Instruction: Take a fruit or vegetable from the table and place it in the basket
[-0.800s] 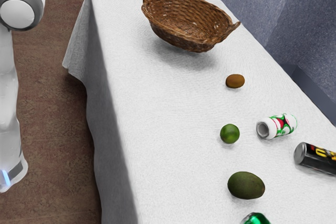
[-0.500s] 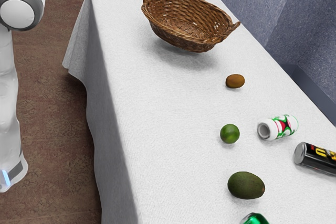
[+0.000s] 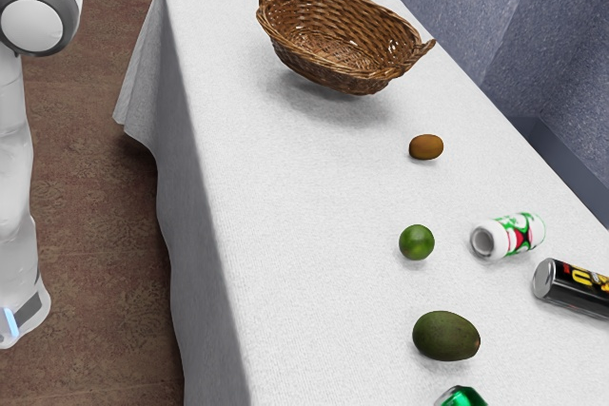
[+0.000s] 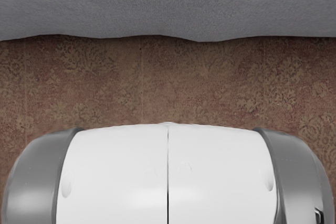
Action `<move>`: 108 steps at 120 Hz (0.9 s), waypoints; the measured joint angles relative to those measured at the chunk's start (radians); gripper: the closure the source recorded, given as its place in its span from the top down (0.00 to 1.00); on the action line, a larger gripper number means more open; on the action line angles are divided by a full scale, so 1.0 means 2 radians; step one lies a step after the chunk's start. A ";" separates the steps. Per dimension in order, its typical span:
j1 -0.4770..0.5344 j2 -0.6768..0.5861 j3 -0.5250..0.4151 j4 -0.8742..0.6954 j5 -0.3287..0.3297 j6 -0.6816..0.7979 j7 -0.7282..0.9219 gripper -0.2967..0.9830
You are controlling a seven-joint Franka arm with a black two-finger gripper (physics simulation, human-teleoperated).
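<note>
Nearby, a white arm (image 3: 17,178) stands off the table's (image 3: 295,235) edge, its gripper wide or narrow, I can't tell; toward the exterior view's right lie avocado (image 3: 446,336), lime (image 3: 417,242), kiwi (image 3: 426,147); farthest, the basket (image 3: 319,67).

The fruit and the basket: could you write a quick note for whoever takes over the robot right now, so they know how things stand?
Gripper: I can't tell its state. My arm stands beside the table, at the exterior view's left.
Where things are: the brown fruit, the lime and the avocado lie on the table; the basket is at its far end.
Watch: the white can has rolled slightly toward the black can.
Done: no fruit is in the basket.
Left: pick one, carry it over, release it inside.
</note>
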 joint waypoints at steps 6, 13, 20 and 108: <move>0.000 0.000 0.000 -0.006 0.000 0.005 0.000 0.77; 0.000 0.000 0.000 -0.015 0.000 0.012 0.000 0.77; 0.000 0.000 0.000 -0.024 0.000 0.020 0.000 0.77; 0.000 0.000 0.000 -0.223 0.000 0.192 0.000 0.77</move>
